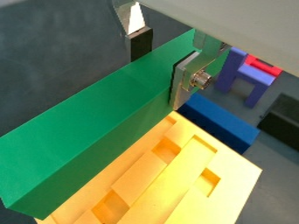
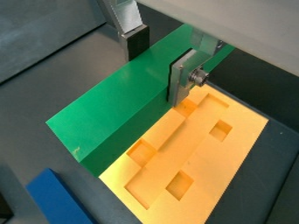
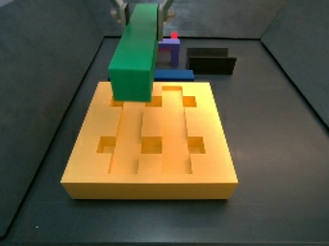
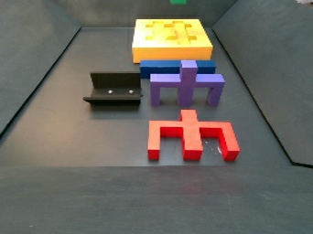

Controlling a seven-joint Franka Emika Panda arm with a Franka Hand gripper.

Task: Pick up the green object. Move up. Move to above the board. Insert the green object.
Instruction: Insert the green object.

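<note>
My gripper [image 1: 163, 59] is shut on the green object [image 1: 93, 131], a long green bar, with one silver finger [image 1: 187, 77] on each long side. It also shows so in a wrist view [image 2: 160, 58]. The bar [image 2: 111, 114] hangs over the board [image 2: 205, 144], a thick yellow slab with grooves and square holes. In a side view the bar [image 3: 138, 48] hangs from the gripper [image 3: 144, 8] above the board's far left part [image 3: 148, 139], clear of its top. In a side view the board [image 4: 171, 37] lies at the far end.
A blue bar [image 3: 176, 73] lies against the board's far edge. Behind it stand a purple piece [image 3: 170, 54], a red piece [image 3: 174, 38] and the dark fixture [image 3: 213, 63]. In a side view they show as the blue bar [image 4: 178, 67], purple piece [image 4: 186, 84], red piece [image 4: 189, 135] and fixture [image 4: 113, 90].
</note>
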